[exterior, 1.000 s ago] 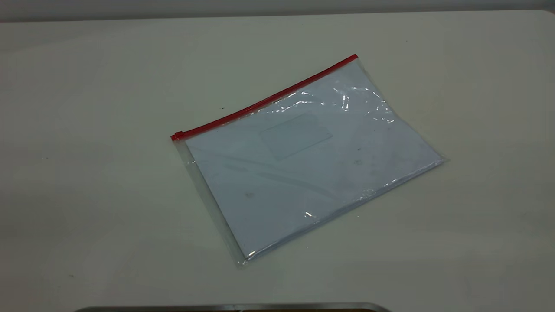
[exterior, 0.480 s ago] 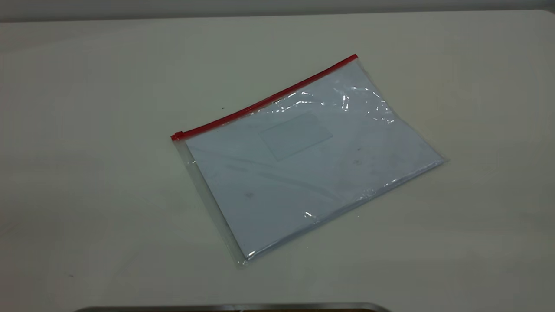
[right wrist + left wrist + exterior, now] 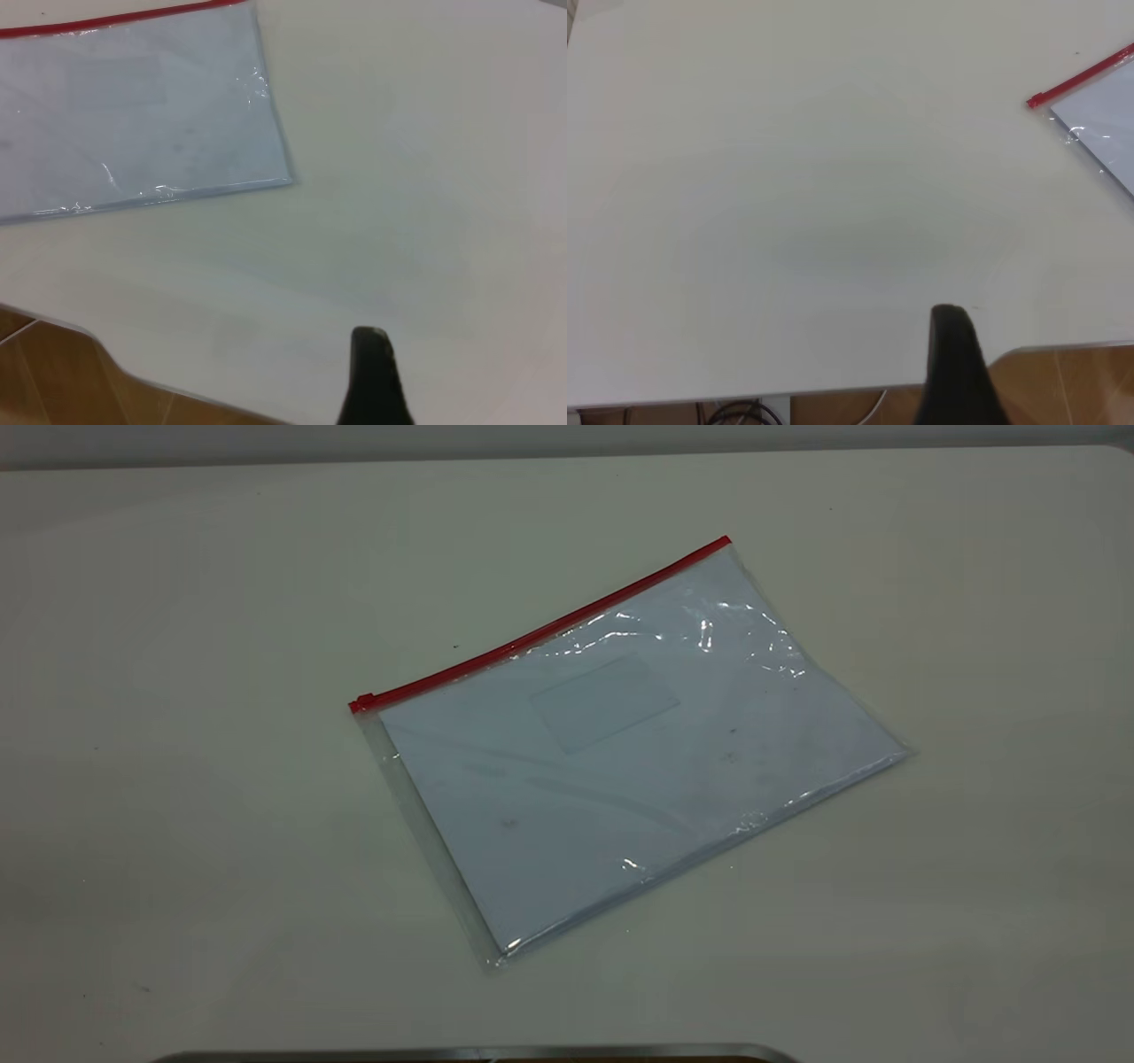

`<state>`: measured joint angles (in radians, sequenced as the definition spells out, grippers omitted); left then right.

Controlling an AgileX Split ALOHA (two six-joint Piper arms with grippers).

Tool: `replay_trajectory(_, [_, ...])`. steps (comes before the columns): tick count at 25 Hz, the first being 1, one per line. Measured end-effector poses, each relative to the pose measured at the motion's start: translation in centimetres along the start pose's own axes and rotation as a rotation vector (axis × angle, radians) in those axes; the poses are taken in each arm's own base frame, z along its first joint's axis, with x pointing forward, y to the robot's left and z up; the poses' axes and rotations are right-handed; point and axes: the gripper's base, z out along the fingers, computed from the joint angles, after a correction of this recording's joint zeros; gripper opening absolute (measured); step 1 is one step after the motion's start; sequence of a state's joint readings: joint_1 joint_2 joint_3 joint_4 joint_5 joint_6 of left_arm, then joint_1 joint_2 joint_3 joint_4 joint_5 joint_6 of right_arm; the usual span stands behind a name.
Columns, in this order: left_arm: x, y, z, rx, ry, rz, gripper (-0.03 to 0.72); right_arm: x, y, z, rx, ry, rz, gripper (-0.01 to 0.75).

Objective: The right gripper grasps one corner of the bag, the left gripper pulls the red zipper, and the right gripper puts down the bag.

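Nothing is shifting between the earlier exterior pictures and this one: the bag (image 3: pixel 620 753) is lying flat on the white table (image 3: pixel 177 779) exactly where it was, and neither arm is entering that view.

Left of the bag, the left gripper (image 3: pixel 957 372) is hanging above bare table near the table's edge, well apart from the bag; only one dark fingertip is showing in its wrist view, so whether its jaws are spread or closed cannot be told. It is probably waiting there because the slider tab (image 3: pixel 361 702) is sitting at the bag's left end of the red zipper (image 3: pixel 540 633), the side it must pull from.

Right of the bag, the right gripper (image 3: pixel 372 381) is hovering over the table, also well apart; its jaw state cannot be told either. The bag's nearest corner (image 3: pixel 288 181) is facing it, likely the one to grasp first.
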<state>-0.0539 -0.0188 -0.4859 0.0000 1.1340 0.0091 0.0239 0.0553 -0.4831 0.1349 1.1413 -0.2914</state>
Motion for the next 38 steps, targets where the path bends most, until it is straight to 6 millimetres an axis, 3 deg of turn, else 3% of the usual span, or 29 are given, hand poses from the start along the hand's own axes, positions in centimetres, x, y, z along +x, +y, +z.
replay_trajectory(17, [0.0, 0.0, 0.0, 0.0, 0.0, 0.0, 0.562, 0.56, 0.23, -0.76, 0.063, -0.061, 0.018, 0.574])
replay_trajectory(27, [0.0, 0.0, 0.0, 0.0, 0.0, 0.0, 0.562, 0.76, -0.66, -0.85, 0.161, -0.05, 0.165, 0.574])
replay_trajectory(38, [0.0, 0.0, 0.0, 0.0, 0.0, 0.0, 0.562, 0.78, -0.71, -0.86, 0.167, -0.051, 0.184, 0.573])
